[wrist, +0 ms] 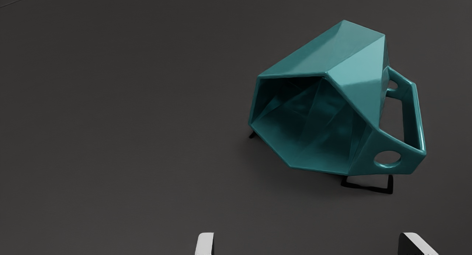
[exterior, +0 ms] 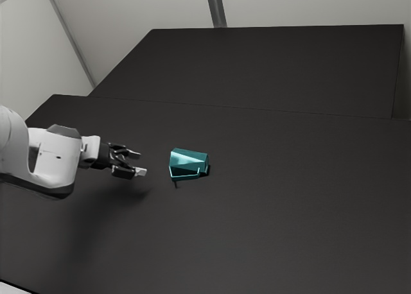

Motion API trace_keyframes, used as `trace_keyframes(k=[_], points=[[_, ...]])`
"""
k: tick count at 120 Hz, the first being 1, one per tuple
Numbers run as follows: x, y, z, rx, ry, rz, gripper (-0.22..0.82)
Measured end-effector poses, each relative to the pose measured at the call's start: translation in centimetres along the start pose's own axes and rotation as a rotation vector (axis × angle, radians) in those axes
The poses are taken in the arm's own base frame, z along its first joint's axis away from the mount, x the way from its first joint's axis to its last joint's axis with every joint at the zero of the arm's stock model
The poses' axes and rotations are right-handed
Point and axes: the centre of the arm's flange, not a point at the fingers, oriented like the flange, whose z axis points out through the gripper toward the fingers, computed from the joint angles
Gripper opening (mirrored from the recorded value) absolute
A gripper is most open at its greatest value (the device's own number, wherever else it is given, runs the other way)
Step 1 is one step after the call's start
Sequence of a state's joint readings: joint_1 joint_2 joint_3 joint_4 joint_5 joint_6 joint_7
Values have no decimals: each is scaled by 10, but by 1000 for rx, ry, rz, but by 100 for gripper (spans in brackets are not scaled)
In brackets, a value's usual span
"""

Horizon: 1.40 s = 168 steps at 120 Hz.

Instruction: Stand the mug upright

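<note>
My gripper [exterior: 140, 164] is open above the table, on the exterior view's left of a teal faceted mug [exterior: 189, 160]. The mug lies on its side, a gap apart from the fingertips. In the wrist view the mug [wrist: 354, 74] turns its open mouth toward my gripper [wrist: 306, 244], and its handle [wrist: 419, 118] sticks out to one side. Nothing is between the two spread fingers.
The dark table [exterior: 257, 230] carries the mug near its middle. Behind it stands another dark surface [exterior: 270, 66], with pale walls [exterior: 308, 5] and a grey post [exterior: 216, 5] beyond.
</note>
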State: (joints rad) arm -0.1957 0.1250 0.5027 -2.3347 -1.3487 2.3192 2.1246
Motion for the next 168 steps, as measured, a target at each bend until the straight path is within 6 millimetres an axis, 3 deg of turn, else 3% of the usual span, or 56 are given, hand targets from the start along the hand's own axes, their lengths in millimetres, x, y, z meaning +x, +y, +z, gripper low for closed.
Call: trace_keyframes(k=[51, 113, 168], points=[[12, 12, 24, 4, -1, 16, 48], [28, 31, 50, -9, 53, -11, 58], [40, 49, 74, -23, 84, -31, 57]])
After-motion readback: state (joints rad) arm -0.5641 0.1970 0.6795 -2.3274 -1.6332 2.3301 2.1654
